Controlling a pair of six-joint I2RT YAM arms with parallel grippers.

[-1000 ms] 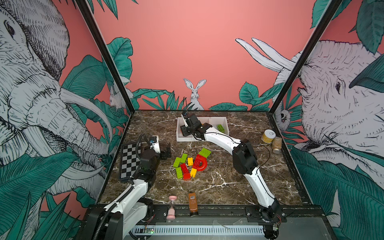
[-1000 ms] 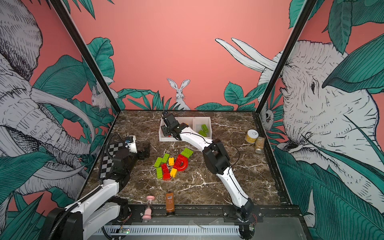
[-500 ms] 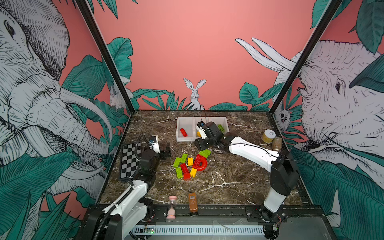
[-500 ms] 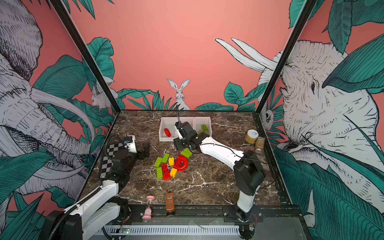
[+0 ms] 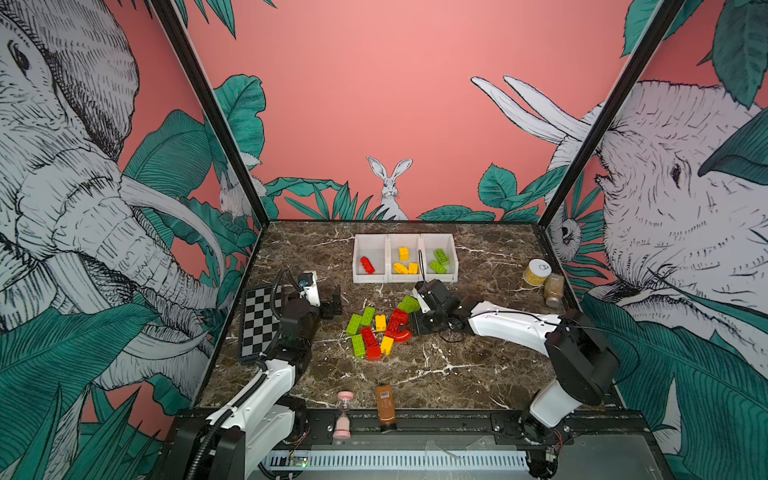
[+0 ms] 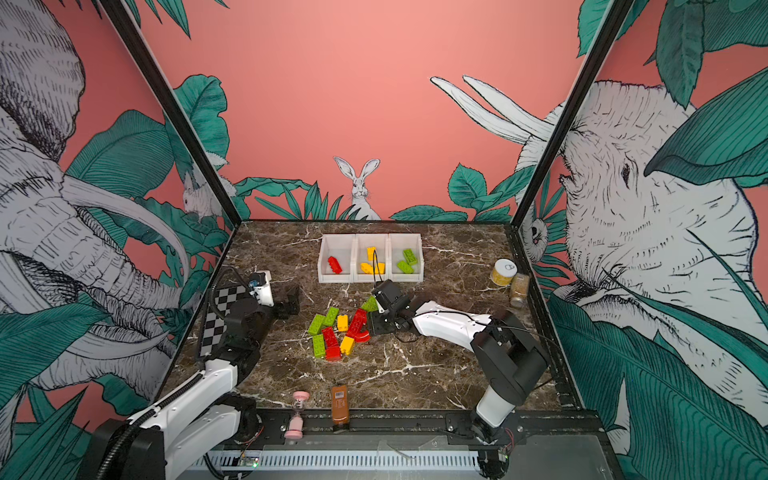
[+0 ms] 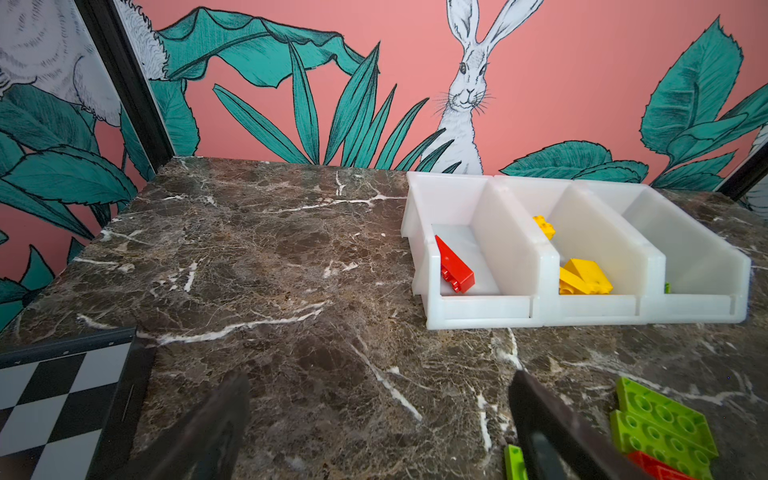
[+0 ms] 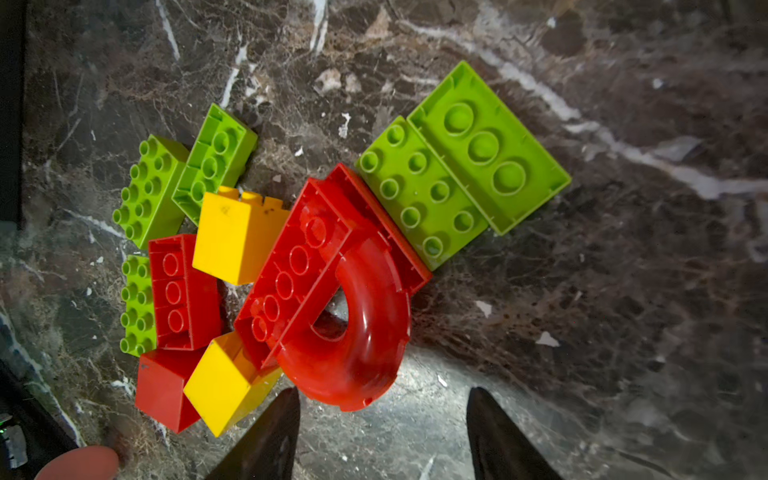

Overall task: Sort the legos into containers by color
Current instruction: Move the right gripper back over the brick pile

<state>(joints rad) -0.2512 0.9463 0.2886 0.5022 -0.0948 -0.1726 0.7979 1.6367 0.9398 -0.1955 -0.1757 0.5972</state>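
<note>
The legos (image 5: 376,330) lie in a loose heap of red, yellow and lime green mid-table, also seen in the right wrist view (image 8: 291,257). A red arch (image 8: 357,332) lies at the heap's right edge. My right gripper (image 8: 384,399) hovers low and open just beside the arch (image 5: 400,330), with nothing between its fingers. The containers (image 5: 405,277) stand at the back: a red brick (image 5: 367,264) in the left one, yellow bricks (image 5: 404,262) in the middle one, green bricks (image 5: 439,261) in the right one. My left gripper (image 7: 380,382) hangs wide open and empty left of the heap (image 5: 332,301).
A checkered board (image 5: 259,322) lies by the left wall. At the front edge stand a pink hourglass (image 5: 344,415) and a brown bottle (image 5: 385,403). Two small jars (image 5: 542,278) sit at the right wall.
My right arm swung back from the left container to the heap, leaving a red brick in that container. Its jaws have spread a little wider. The left arm stayed still.
</note>
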